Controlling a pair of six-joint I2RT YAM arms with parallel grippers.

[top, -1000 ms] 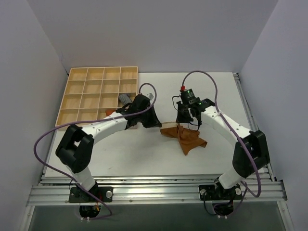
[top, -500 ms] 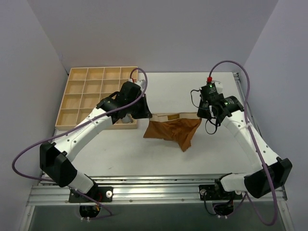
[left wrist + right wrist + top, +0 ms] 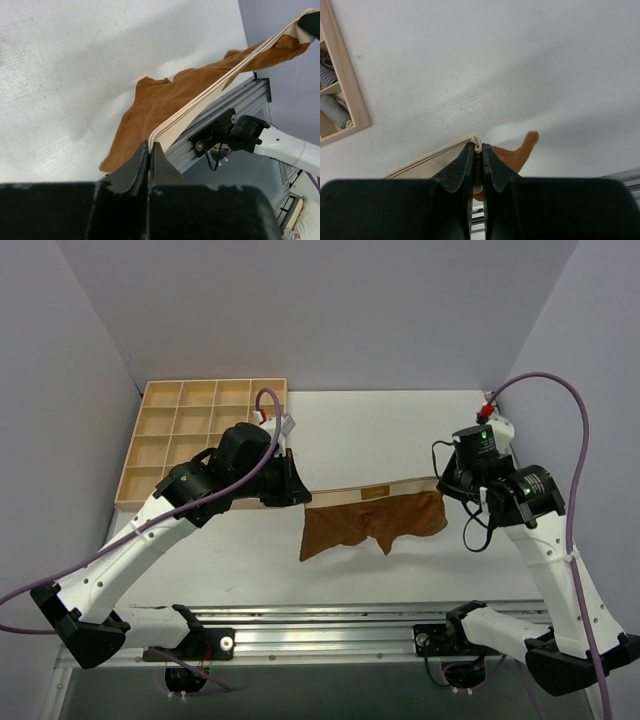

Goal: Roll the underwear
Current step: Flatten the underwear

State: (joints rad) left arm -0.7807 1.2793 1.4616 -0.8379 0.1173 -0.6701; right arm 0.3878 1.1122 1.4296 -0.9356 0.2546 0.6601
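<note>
The caramel-brown underwear (image 3: 365, 525) hangs above the white table, its pale beige waistband (image 3: 372, 491) pulled taut between both arms. My left gripper (image 3: 297, 490) is shut on the band's left end; in the left wrist view the band (image 3: 220, 85) runs away from the left gripper (image 3: 150, 146) toward the far arm, brown fabric (image 3: 150, 107) drooping below. My right gripper (image 3: 440, 487) is shut on the band's right end, where the band's fold (image 3: 477, 143) sticks out between the tips of the right gripper (image 3: 478, 148) and a brown corner (image 3: 520, 152) shows behind.
A wooden compartment tray (image 3: 170, 440) stands at the back left, holding rolled grey cloths (image 3: 332, 107) in its near cells. An aluminium rail (image 3: 330, 630) runs along the table's near edge. Grey walls close in the left, right and back.
Both arms have lifted and spread apart. The underwear, bunched on the table a second ago, is now stretched out by its waistband and hanging in the air.
</note>
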